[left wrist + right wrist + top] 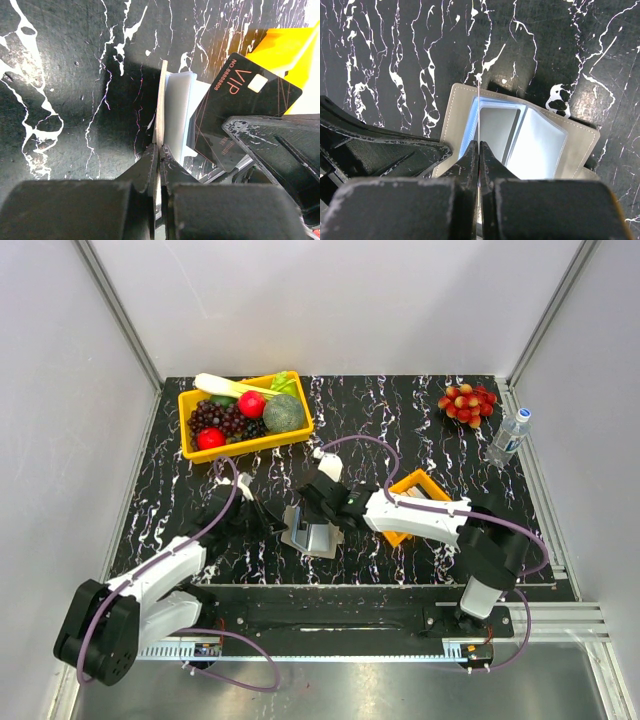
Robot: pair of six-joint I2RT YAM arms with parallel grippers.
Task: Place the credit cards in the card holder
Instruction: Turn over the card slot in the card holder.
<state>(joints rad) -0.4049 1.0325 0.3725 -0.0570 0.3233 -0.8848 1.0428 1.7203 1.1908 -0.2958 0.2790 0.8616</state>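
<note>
Your right hand (pixel 478 150) is pinched shut on a black credit card (pixel 245 107), the one marked VIP. It grips the card by one edge, so most of it juts out free over the open card holder (pixel 540 145). Your left hand (pixel 160 155) is closed too, clamped on the edge of the holder's taupe flap and steadying it with the blue-grey pockets facing the card. The holder lies in the middle of the desk (pixel 400 420), near the small orange tray (pixel 420 485). You cannot tell whether more cards lie in that tray, since the right arm covers much of it. Judge the card as light, stiff and slick. It should slide in cleanly if its leading edge meets the pocket mouth square, but it will likely skid or twist between the pads if it lands on a seam. The holder looks soft and floppy, so it will probably fold or shift unless pinned at the flap edge, where you have it. Hold the card near its rear edge, leaving the front clear to enter.
</note>
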